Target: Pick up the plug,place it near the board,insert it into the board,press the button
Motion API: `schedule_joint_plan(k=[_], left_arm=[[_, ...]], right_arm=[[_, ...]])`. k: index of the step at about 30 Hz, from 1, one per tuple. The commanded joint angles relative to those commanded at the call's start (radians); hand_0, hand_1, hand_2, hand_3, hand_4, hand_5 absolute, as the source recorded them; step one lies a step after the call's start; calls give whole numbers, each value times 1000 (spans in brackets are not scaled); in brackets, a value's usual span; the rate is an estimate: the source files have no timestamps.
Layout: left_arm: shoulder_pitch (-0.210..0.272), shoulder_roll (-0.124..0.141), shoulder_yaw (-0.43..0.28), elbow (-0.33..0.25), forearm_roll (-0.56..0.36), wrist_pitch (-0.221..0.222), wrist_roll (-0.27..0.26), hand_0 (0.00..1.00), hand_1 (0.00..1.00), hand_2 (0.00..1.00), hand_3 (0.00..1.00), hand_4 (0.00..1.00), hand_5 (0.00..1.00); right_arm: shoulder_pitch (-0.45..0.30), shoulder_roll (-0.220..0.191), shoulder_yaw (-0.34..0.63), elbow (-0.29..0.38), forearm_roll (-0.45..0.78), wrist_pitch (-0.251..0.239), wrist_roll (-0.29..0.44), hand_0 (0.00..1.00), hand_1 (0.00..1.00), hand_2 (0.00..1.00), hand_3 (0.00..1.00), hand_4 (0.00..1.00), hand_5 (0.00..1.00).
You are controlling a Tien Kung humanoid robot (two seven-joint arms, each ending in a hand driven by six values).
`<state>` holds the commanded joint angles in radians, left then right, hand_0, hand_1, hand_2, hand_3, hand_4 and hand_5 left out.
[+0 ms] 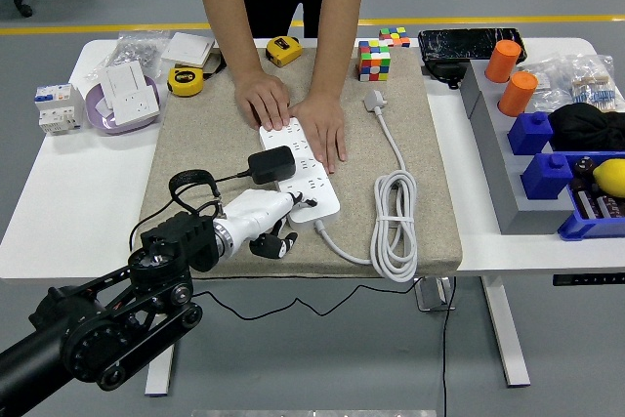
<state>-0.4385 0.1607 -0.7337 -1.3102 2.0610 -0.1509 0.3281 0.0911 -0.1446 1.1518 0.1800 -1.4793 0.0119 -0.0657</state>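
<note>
A white power strip (pixel 318 183) lies on the beige mat (pixel 186 144). A black plug adapter (pixel 272 164) sits in one of its sockets, and its black cord loops off to the left. My left hand (pixel 280 223), white with black fingers, is at the strip's near end. One finger points at that end (pixel 306 203); the other fingers are curled under and hold nothing. A person's two hands (pixel 293 114) press flat on the strip's far end.
The strip's white cable lies coiled (pixel 395 227) on the mat's right side, ending in a white plug (pixel 375 100). Tape measures (pixel 186 80), a colour cube (pixel 374 60) and wall sockets (pixel 127 90) stand at the back. Grey and blue bins (pixel 532 158) fill the right.
</note>
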Motion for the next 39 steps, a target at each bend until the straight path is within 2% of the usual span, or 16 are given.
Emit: schedule_joint_plan(k=[4,12,14,15,19,20,21,23,26,27,32,33,38,39], left_arm=[[-2,1,-10,-13,6,5,-4,92,36,159,838,503,2],[6,3,-82,-112,27,6,-12,92,37,160,826,500,2],[14,-4,-110,-132,-3,37,-40,92,37,160,826,500,2],[19,-9,-124,-134,-28,69,-66,172,142,272,738,543,2],[38,-40,-172,-115,-178,197,-191,172,142,272,738,543,2],[43,-56,-190,-103,-222,224,-230,172,142,272,738,543,2],[47,-68,-203,-93,-261,239,-260,487,636,614,649,834,86],[53,-92,-229,-71,-346,254,-316,487,636,614,649,834,86],[53,-126,-273,-38,-476,241,-373,487,636,614,649,834,86],[51,-132,-283,-27,-515,233,-383,832,888,868,808,986,189],[34,-160,-329,55,-728,203,-409,832,888,868,808,986,189],[30,-161,-334,72,-767,203,-407,946,956,920,882,998,319],[-12,-161,-342,189,-979,226,-395,946,956,920,882,998,319],[-23,-161,-343,221,-988,232,-395,925,892,838,820,998,229]], right_arm=[[2,0,1,0,0,0,0,803,716,694,608,892,571],[3,1,5,0,-1,0,0,803,716,694,608,892,572],[3,2,6,0,-2,0,-1,803,716,694,608,892,572],[3,2,7,0,-2,0,-1,803,716,693,608,892,572],[2,4,7,0,-1,0,-1,803,716,693,608,892,572],[3,4,6,0,-1,0,-1,803,716,693,608,892,572],[3,5,6,0,-1,0,-1,803,716,692,607,892,572],[4,5,2,0,4,0,0,803,716,692,607,892,572],[5,6,0,0,5,0,0,803,716,692,607,892,572],[5,6,1,0,4,0,0,803,716,693,606,891,572],[3,5,2,0,1,0,-2,803,716,693,606,891,572],[3,4,1,0,1,0,-2,803,716,694,606,891,571],[2,5,-6,0,3,2,-1,803,716,694,606,891,571],[2,5,-10,0,5,2,-1,803,716,693,606,891,571]])
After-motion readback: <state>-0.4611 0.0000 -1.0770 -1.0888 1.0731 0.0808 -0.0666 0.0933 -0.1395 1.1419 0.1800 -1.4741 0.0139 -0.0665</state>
